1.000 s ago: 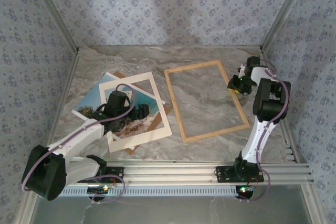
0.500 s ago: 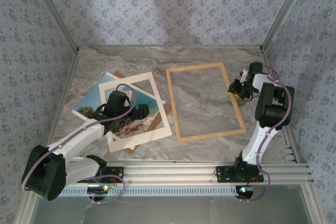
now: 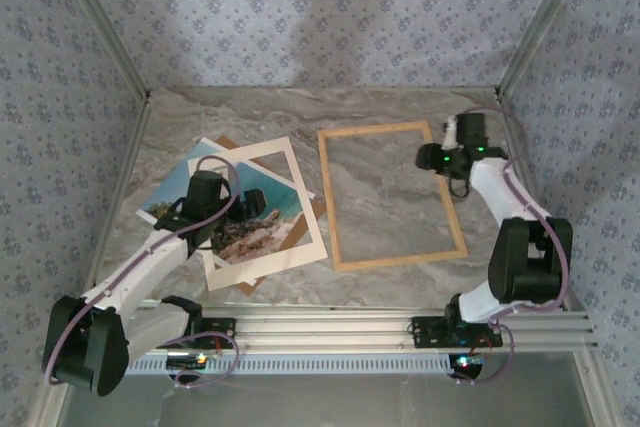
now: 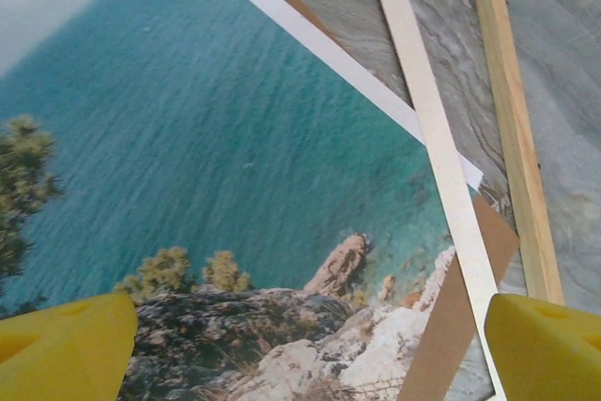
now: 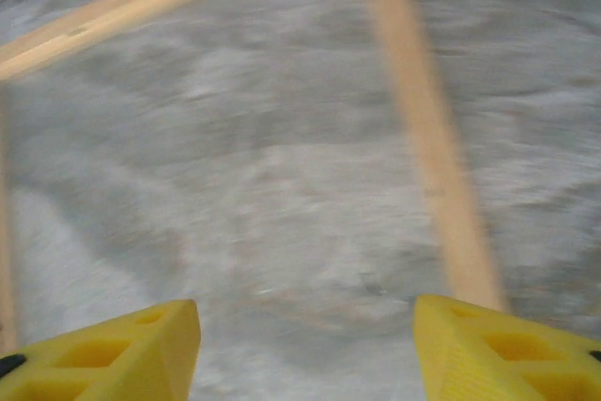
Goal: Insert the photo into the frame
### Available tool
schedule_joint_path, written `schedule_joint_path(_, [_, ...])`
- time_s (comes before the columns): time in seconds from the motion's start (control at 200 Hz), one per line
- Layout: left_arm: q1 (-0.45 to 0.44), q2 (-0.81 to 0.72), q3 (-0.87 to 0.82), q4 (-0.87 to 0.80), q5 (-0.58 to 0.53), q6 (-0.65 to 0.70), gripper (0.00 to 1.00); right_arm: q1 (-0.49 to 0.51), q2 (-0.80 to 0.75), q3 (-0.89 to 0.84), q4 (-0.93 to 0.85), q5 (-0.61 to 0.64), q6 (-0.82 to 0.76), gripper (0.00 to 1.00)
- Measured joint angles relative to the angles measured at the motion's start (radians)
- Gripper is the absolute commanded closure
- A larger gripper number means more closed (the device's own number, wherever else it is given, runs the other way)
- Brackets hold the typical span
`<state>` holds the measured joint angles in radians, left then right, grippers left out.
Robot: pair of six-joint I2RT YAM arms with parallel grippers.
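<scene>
Lifting the flat rectangular print of a turquoise sea with rocky cliff and trees (image 4: 216, 138) looks like the risky part. It lies flush in a stack, with the cream cardboard mat with a rectangular opening (image 4: 432, 138) laid over it and the plain brown backing board (image 4: 451, 326) poking out beneath. Fingers coming straight down could pinch the mat along with the print, drag the whole stack, or crease the print's edge. The left end effector (image 4: 308, 349) hangs directly above the photo, its yellow fingers spread wide and holding nothing; the cliff part of the scene sits between the fingertips. One strip of the mat passes just inside one finger. The thin light-wood rectangular picture frame (image 4: 512, 119) lies flat beyond that strip, near but apart from the stack. The right end effector (image 5: 305, 349) is rising quickly above the grey marbled table (image 5: 282, 185) inside the frame's opening, fingers apart with nothing between them. One wooden rail runs just ahead of one fingertip. That closeness is a second hazard, since a small sideways move lower down could knock the frame askew, and the wrist view is too blurred to judge the clearance.
</scene>
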<state>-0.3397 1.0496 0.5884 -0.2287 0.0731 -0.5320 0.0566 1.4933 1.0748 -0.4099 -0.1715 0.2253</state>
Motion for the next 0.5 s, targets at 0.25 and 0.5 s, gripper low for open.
schedule_joint_path(0.25, [0.087, 0.034, 0.009, -0.067, -0.008, -0.019, 0.05, 0.384, 0.037, -0.019, 0.11, -0.047, 0.057, 0.26])
schedule_joint_path(0.5, [0.208, 0.085, 0.041, -0.152, -0.015, -0.014, 0.05, 0.688, 0.254, 0.133, 0.144, -0.014, 0.098, 0.24])
